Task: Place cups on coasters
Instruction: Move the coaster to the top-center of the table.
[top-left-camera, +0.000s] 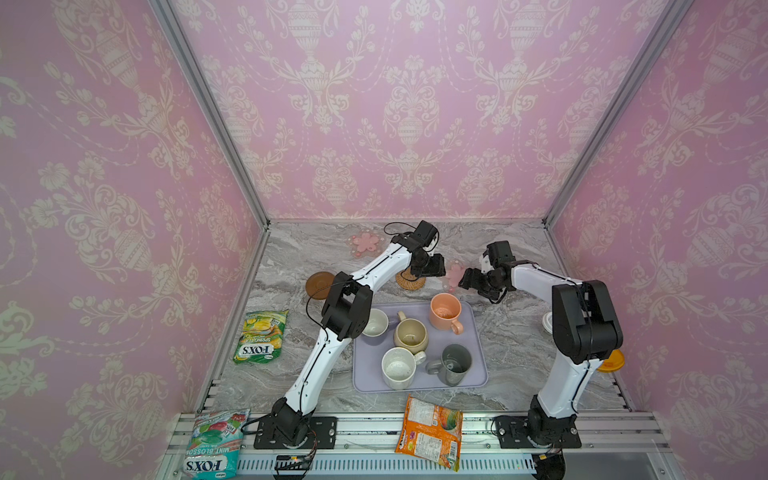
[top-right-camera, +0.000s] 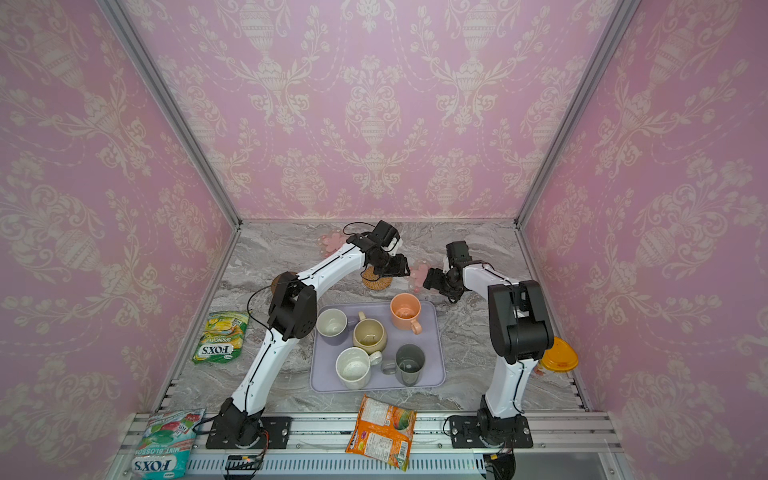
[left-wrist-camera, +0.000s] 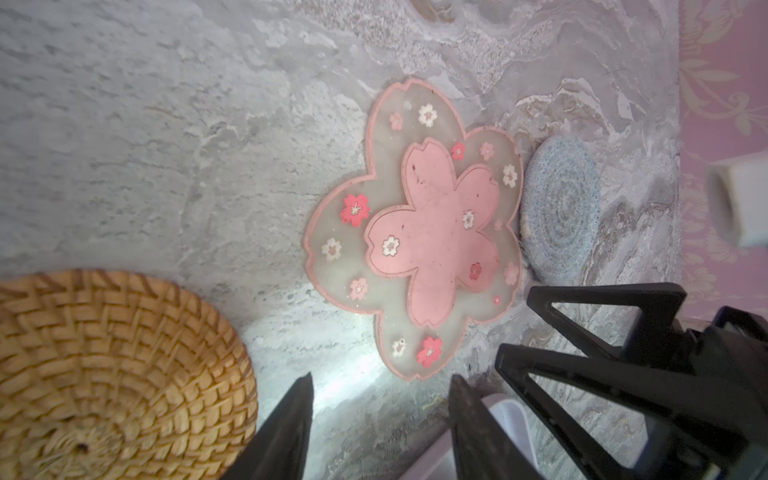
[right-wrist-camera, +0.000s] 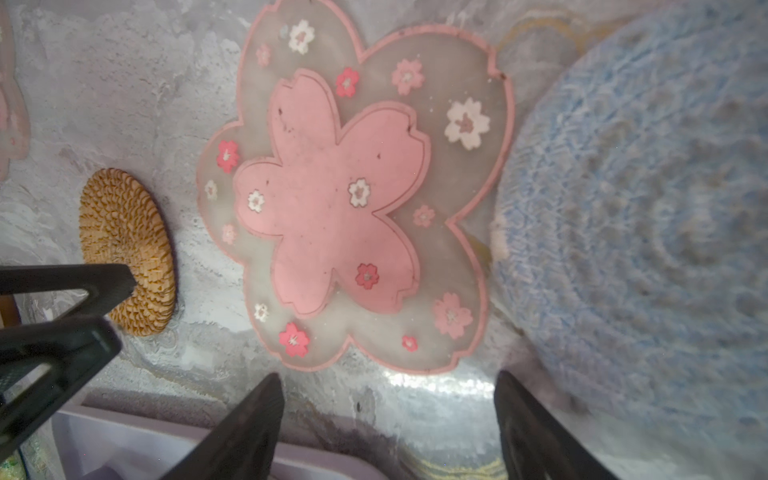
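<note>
By flower coaster (left-wrist-camera: 428, 232) | L pincer (left-wrist-camera: 381, 386) spread, empty | R pincer (right-wrist-camera: 388, 386) ditto

tabletop (top-left-camera: 519, 353): grey marble veining. walls (top-left-camera: 415, 124): pink, cream damask print. tray (top-left-camera: 365, 378): plain lavender. lavender mug (top-right-camera: 331, 323), white inside; peach-orange mug (top-left-camera: 445, 311); beige mug (top-left-camera: 410, 334); white mug (top-left-camera: 398, 368), speckled; dark grey mug (top-left-camera: 455, 363). brown coaster (top-left-camera: 316, 284): dark, plain. rattan coaster (left-wrist-camera: 116, 365): tan weave. blue coaster (left-wrist-camera: 561, 212): grey-blue, ringed knit. flower coaster (left-wrist-camera: 432, 237) and far flower coaster (top-left-camera: 365, 242): pink; nearer one has red, white, pink blossoms.
</note>
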